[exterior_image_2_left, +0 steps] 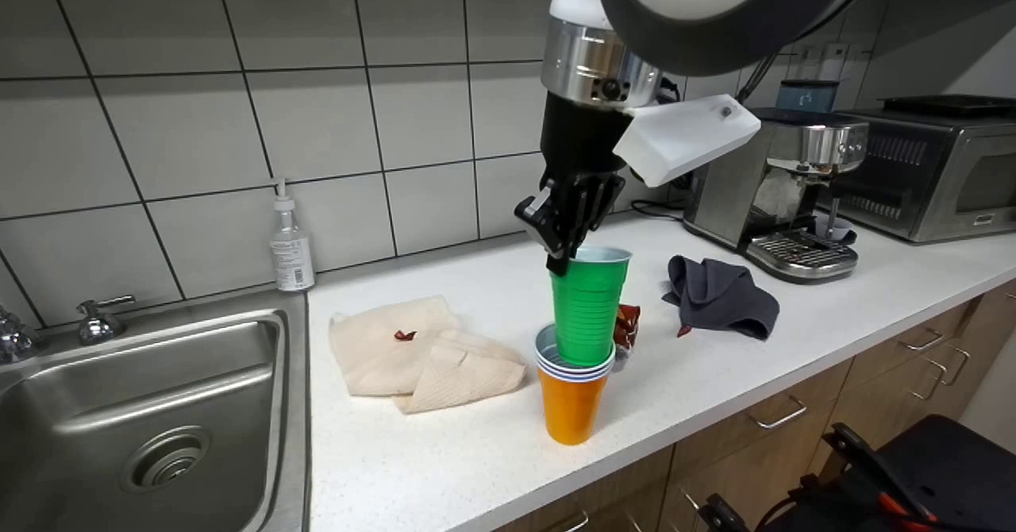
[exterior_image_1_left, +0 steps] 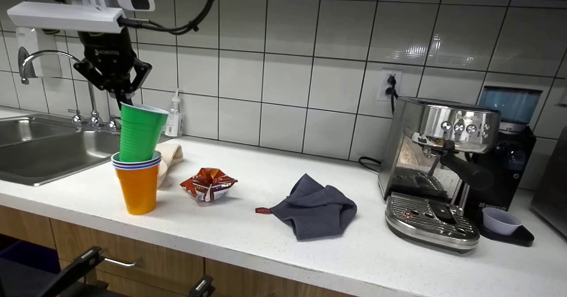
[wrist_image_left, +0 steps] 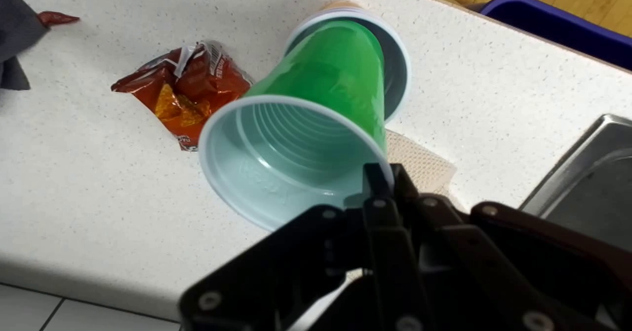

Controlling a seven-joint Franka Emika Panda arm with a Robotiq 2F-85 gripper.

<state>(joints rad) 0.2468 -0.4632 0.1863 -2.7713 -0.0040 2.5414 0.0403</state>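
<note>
The wrist view puts the gripper (wrist_image_left: 389,178) in the lower right of the frame, its jaws nearly together, with only a thin cup wall between them; they pinch the pale rim of the green cup (wrist_image_left: 340,74), one fingertip inside the mouth and the other outside; the cup lies tilted across the middle of the frame, mouth toward the camera, its base within the opening of the cup stack (wrist_image_left: 396,74) at upper centre; in an exterior view, left of centre, the green cup leans in that stack, whose nested rims show above the orange cup (exterior_image_1_left: 137,190), which stands upright on the white counter (exterior_image_1_left: 230,230); an open snack bag (wrist_image_left: 212,76), with orange chips (wrist_image_left: 168,103) showing inside, lies near the stack, left of centre in the wrist view; a dark grey cloth (exterior_image_1_left: 319,212) with a red strip (exterior_image_1_left: 262,210) at its corner is bunched at lower centre in an exterior view; a beige cloth (exterior_image_2_left: 381,369) spreads left of centre in an exterior view, a red scrap (exterior_image_2_left: 405,335) on it; the sink (exterior_image_2_left: 294,413) fills the lower left there, and a pump bottle (exterior_image_2_left: 291,258) stands at its far corner, close to the tiled wall (exterior_image_2_left: 317,127); a silver espresso machine (exterior_image_1_left: 456,111) stands at right in an exterior view, with a black coffee grinder (exterior_image_1_left: 509,164) just beside it and a pale bowl-like cup (exterior_image_1_left: 500,222) at the grinder's foot.
</note>
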